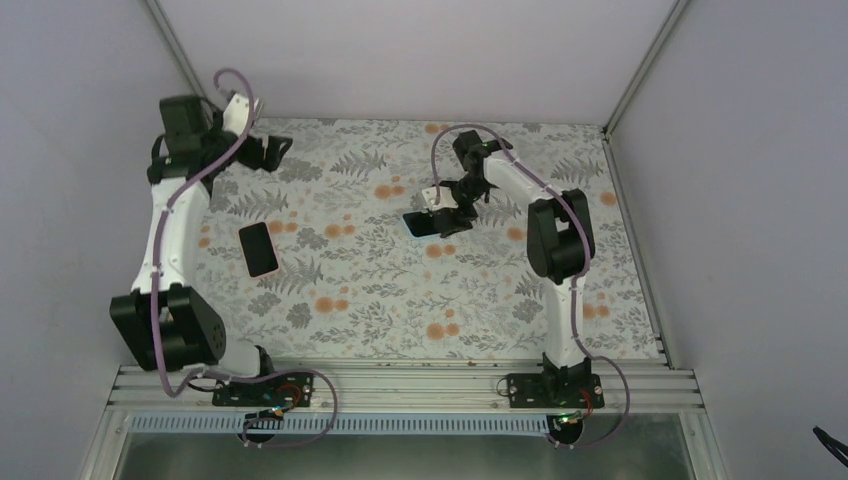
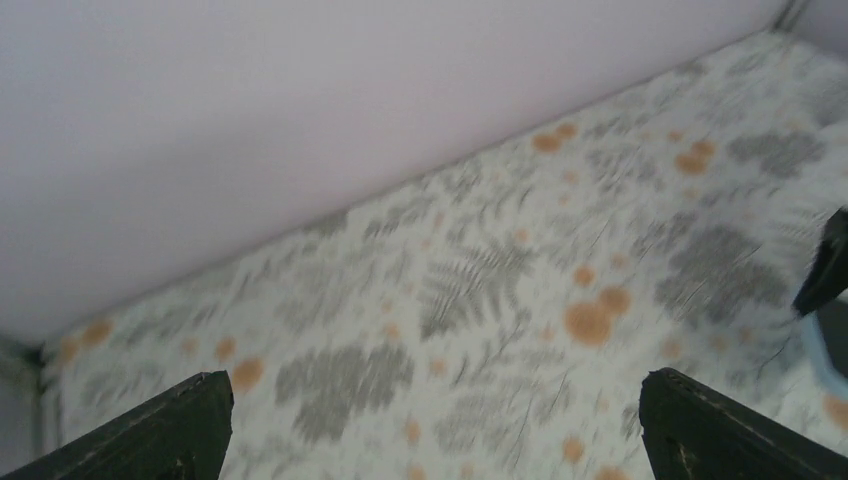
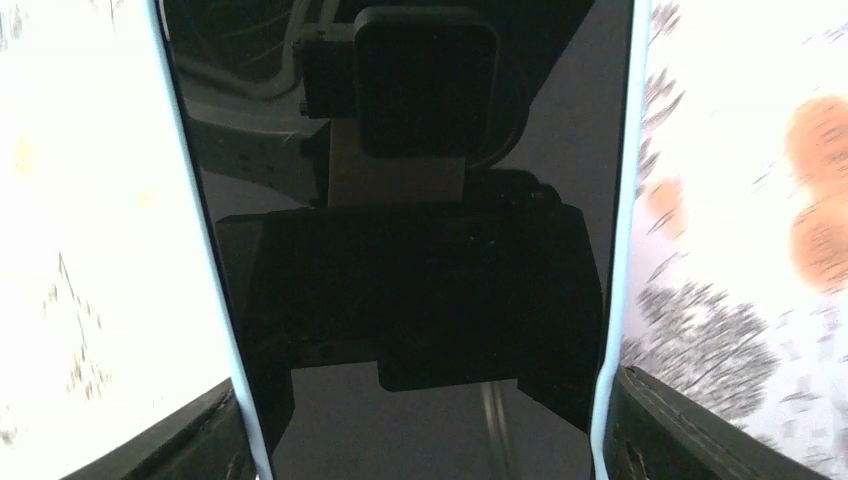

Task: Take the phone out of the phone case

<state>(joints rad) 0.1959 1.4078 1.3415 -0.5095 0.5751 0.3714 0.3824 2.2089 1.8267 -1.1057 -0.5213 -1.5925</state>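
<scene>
The phone has a glossy black screen and sits in a light-blue case. It fills the right wrist view. My right gripper is shut on it, with its fingers pressed against the case's two long edges. In the top view the right gripper holds the cased phone low over the middle of the table. My left gripper is open and empty, held up at the far left near the back wall. In the left wrist view the left gripper shows only patterned cloth between its fingers.
A flat black phone-sized slab lies on the floral cloth left of centre. Walls enclose the table at the back and sides. The right gripper's dark edge shows at the right of the left wrist view.
</scene>
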